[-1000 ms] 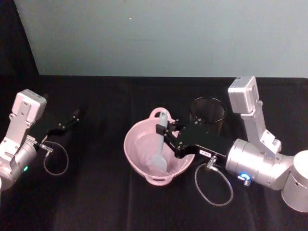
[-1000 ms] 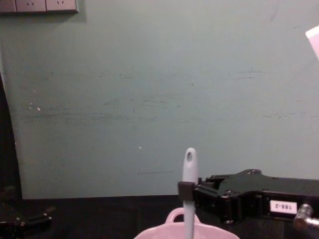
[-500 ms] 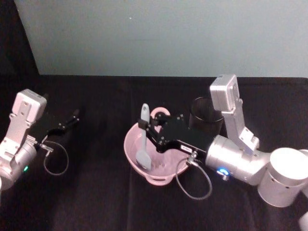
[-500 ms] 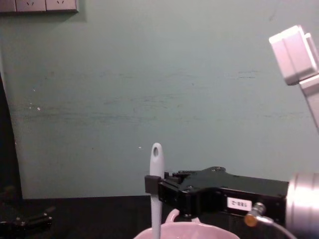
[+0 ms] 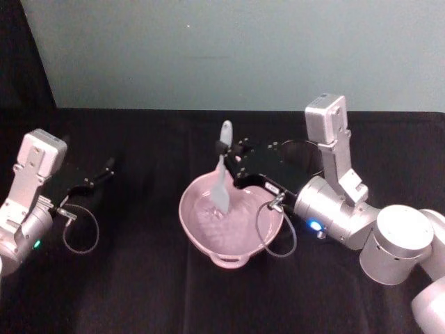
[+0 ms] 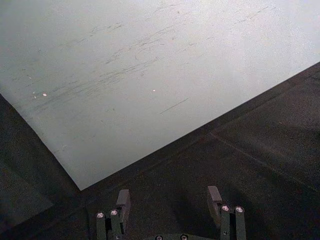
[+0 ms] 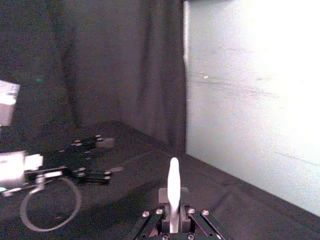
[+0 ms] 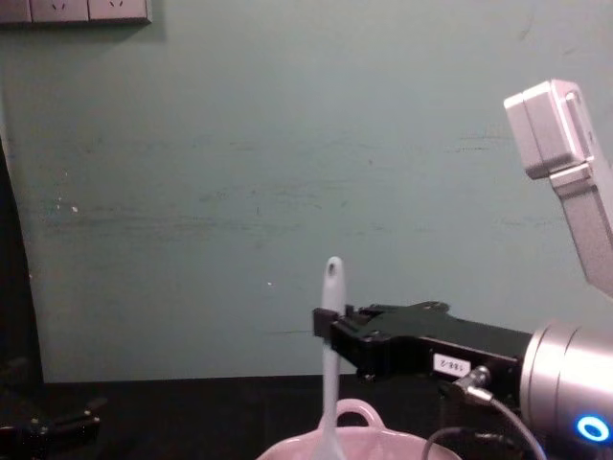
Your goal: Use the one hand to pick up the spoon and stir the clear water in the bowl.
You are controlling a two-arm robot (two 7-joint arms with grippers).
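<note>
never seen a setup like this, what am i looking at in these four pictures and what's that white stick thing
This is a robot with two arms, each ending in a gripper, which is a two-fingered clamp. One picture looks down from a camera on its head, one looks forward from its chest, and the other two come from cameras on its wrists.

On a table covered in black cloth stands a pink bowl that seems to hold water. The white stick is a spoon. The right gripper is shut on its handle and holds it upright, with its flat head down in the bowl. The chest view shows the same spoon from the side.

The left gripper is parked low at the robot's left, open and holding nothing.
</note>
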